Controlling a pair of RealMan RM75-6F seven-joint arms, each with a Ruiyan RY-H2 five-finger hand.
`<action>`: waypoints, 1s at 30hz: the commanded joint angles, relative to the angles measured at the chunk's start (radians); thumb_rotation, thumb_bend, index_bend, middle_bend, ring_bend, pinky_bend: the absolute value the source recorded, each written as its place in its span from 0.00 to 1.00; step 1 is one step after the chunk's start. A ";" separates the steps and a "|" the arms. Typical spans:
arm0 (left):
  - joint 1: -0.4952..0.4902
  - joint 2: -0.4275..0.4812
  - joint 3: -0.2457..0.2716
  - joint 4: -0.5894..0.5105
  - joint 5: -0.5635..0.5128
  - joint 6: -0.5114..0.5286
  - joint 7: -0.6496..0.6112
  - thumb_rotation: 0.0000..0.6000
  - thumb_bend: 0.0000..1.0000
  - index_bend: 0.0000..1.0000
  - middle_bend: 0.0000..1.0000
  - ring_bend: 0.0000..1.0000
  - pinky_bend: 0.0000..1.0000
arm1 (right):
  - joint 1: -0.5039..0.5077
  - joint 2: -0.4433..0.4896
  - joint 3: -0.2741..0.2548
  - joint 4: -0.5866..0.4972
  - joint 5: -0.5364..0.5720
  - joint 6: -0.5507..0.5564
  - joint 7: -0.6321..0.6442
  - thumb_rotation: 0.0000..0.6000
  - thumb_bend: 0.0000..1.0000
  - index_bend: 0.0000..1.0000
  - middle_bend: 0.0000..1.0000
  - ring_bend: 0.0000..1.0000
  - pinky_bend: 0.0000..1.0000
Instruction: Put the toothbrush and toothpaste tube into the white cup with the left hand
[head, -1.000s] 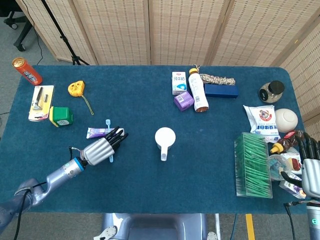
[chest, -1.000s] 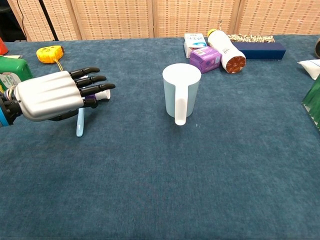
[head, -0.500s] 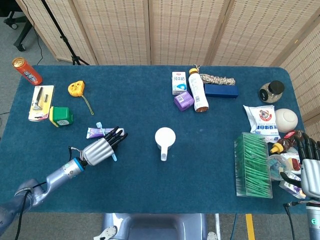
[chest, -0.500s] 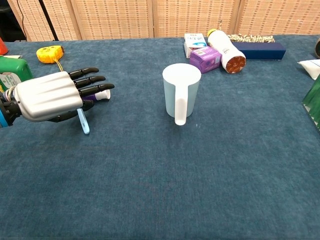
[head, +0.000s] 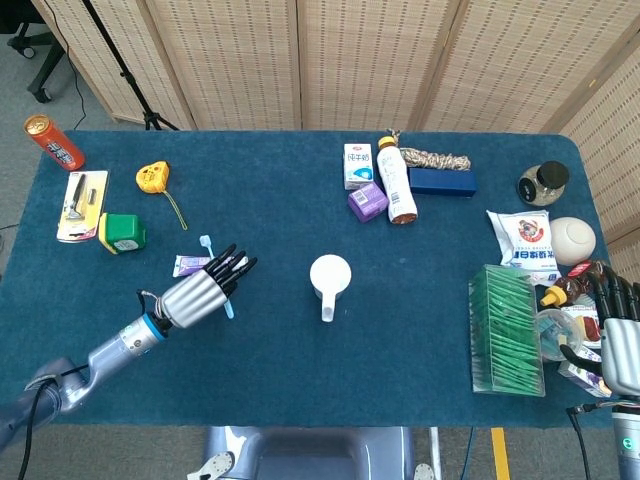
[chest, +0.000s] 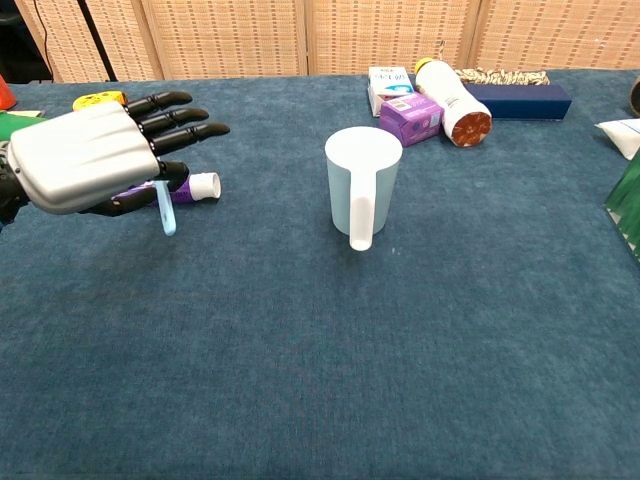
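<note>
I've raised my left hand (chest: 85, 160) off the cloth since a moment ago, and the light blue toothbrush (chest: 166, 209) has come up pinched in it, so the first pick looks made; the toothpaste tube (chest: 190, 189) lies on the table just beneath. The white cup (chest: 362, 190) stands upright to the right, well apart, with nothing visible inside. My right hand (head: 618, 335) hangs above the right edge, fingers spread, holding nothing.
</note>
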 joint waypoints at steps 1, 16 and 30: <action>0.002 0.052 -0.042 -0.119 -0.024 0.072 -0.069 1.00 0.50 0.60 0.00 0.00 0.00 | 0.001 -0.001 -0.001 0.000 0.000 -0.003 -0.001 1.00 0.00 0.00 0.00 0.00 0.00; 0.024 0.290 -0.201 -0.638 -0.212 0.118 -0.450 1.00 0.50 0.60 0.00 0.00 0.00 | 0.005 -0.006 -0.005 -0.003 0.000 -0.010 -0.015 1.00 0.00 0.00 0.00 0.00 0.00; -0.003 0.304 -0.247 -0.841 -0.349 -0.070 -0.972 1.00 0.50 0.60 0.00 0.00 0.00 | 0.013 -0.019 -0.012 -0.005 -0.006 -0.017 -0.051 1.00 0.00 0.00 0.00 0.00 0.00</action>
